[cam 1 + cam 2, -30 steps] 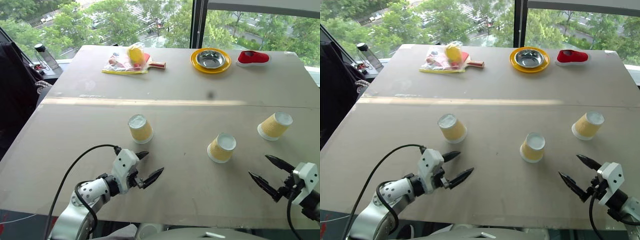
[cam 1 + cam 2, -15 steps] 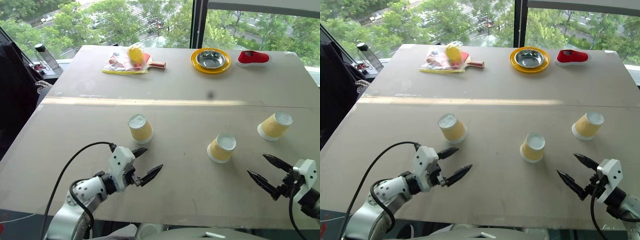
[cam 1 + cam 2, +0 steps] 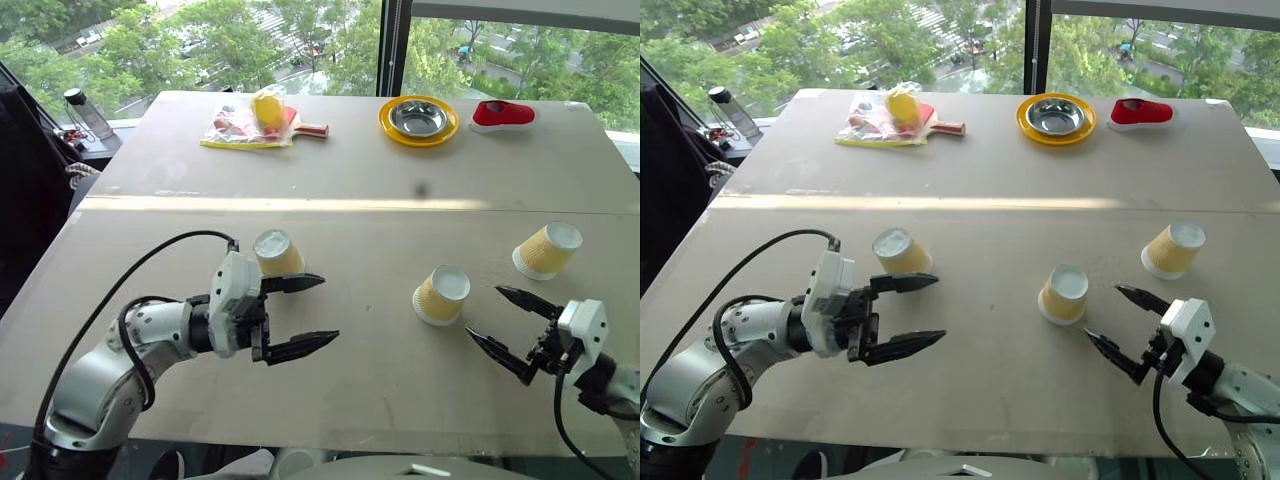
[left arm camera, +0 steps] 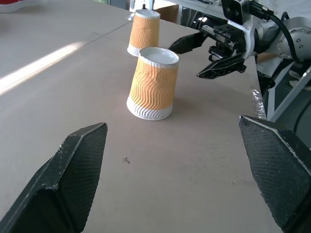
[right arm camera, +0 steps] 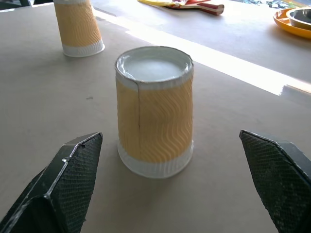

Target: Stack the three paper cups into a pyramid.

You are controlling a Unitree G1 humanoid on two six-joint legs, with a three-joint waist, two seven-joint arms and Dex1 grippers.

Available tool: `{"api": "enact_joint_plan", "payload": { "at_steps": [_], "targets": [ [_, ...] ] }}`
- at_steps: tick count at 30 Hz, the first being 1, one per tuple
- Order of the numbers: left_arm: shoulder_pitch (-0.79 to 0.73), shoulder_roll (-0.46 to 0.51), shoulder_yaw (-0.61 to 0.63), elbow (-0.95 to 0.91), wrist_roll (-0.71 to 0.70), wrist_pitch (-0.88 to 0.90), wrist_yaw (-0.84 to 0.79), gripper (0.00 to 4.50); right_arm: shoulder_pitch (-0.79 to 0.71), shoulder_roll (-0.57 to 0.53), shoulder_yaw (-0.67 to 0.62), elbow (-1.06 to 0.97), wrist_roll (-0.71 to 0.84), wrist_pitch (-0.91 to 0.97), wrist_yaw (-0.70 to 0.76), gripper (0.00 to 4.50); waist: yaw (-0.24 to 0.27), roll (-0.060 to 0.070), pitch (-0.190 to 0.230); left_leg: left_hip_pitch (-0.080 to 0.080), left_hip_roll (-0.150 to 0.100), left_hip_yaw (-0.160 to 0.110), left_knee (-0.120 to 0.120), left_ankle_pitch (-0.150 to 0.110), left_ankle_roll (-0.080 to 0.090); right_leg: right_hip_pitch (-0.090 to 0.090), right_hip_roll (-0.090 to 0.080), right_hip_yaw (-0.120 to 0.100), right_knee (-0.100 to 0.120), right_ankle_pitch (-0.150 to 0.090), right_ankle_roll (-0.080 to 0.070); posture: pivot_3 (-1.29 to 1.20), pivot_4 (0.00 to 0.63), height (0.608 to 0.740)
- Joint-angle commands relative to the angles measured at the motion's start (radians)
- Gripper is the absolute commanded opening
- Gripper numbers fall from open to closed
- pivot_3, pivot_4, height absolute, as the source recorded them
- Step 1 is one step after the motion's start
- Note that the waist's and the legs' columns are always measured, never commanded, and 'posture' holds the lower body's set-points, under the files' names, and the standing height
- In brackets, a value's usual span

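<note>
Three paper cups stand upside down and well apart on the tabletop (image 3: pixel 380 180), none stacked yet: the left cup (image 3: pixel 276 252) in the middle-left of the head view, the middle cup (image 3: pixel 441 295) just right of centre, the right cup (image 3: pixel 547 250) toward the right edge. Over the last second the left tool (image 3: pixel 300 315) has lifted from the lower left and swung sideways, so one finger now sits just beside the left cup's base and the other points toward the centre; its fingers are spread wide with nothing between them. The right tool (image 3: pixel 512 325) has crept in from the lower right corner toward the middle cup, also spread wide and empty, and its wrist view puts that cup squarely between its two fingers but still ahead of them. To me both arms look to be lining up on first grasps, so the pyramid is hardly begun. The yellow plate (image 3: pixel 418 122) and red shoe (image 3: pixel 504 114) at the top stay untouched.
</note>
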Motion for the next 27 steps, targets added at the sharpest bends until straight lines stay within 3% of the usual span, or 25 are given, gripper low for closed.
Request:
{"api": "enact_joint_plan", "payload": {
  "at_steps": [1, 8, 19, 22, 25, 27],
  "targets": [
    [-0.052, 0.023, 0.027, -0.004, -0.038, 0.000, -0.041, 4.44, -0.050, 0.007, 0.044, -0.068, 0.012, 0.048, -0.041, 4.50, 0.000, 0.000, 0.000, 0.000, 0.000, 0.000, 0.000, 0.000, 0.000, 0.000, 0.000, 0.000, 0.000, 0.000, 0.000, 0.00, 0.150, 0.740],
    [-0.077, 0.084, 0.040, 0.040, 0.007, -0.025, -0.116, 4.44, -0.172, 0.045, 0.133, -0.043, -0.008, 0.093, -0.088, 4.50, -0.006, 0.000, 0.000, 0.000, 0.000, 0.000, 0.000, 0.000, 0.000, 0.000, 0.000, -0.001, 0.000, 0.000, 0.000, 0.00, 0.150, 0.740],
    [-0.103, 0.067, 0.054, 0.063, 0.083, -0.122, -0.115, 4.44, -0.241, 0.076, 0.176, 0.013, -0.038, 0.121, -0.134, 4.50, -0.013, 0.000, 0.000, -0.001, 0.000, -0.001, 0.000, 0.000, 0.000, -0.001, 0.000, -0.002, 0.000, 0.000, 0.000, 0.00, 0.150, 0.740],
    [-0.082, 0.059, 0.066, 0.064, 0.099, -0.139, -0.100, 4.50, -0.250, 0.080, 0.181, 0.022, -0.029, 0.119, -0.125, 3.69, -0.017, 0.000, 0.000, -0.001, 0.000, -0.001, 0.000, 0.000, -0.001, -0.001, 0.000, -0.002, 0.000, 0.000, 0.000, 0.00, 0.150, 0.740],
    [-0.049, 0.033, 0.094, 0.052, 0.100, -0.141, -0.051, 4.50, -0.282, 0.095, 0.204, 0.036, -0.055, 0.116, -0.140, 2.34, -0.021, 0.000, 0.000, -0.001, 0.000, -0.001, 0.000, 0.000, 0.000, -0.001, 0.000, -0.002, 0.000, 0.000, 0.000, 0.00, 0.150, 0.740],
    [-0.020, 0.023, 0.100, 0.032, 0.105, -0.143, -0.038, 4.50, -0.308, 0.107, 0.218, 0.047, -0.061, 0.118, -0.145, 2.34, -0.023, 0.000, 0.000, -0.001, 0.000, -0.001, 0.000, 0.000, -0.001, -0.001, 0.000, -0.002, 0.000, 0.000, 0.000, 0.00, 0.150, 0.740]
  ]
}}
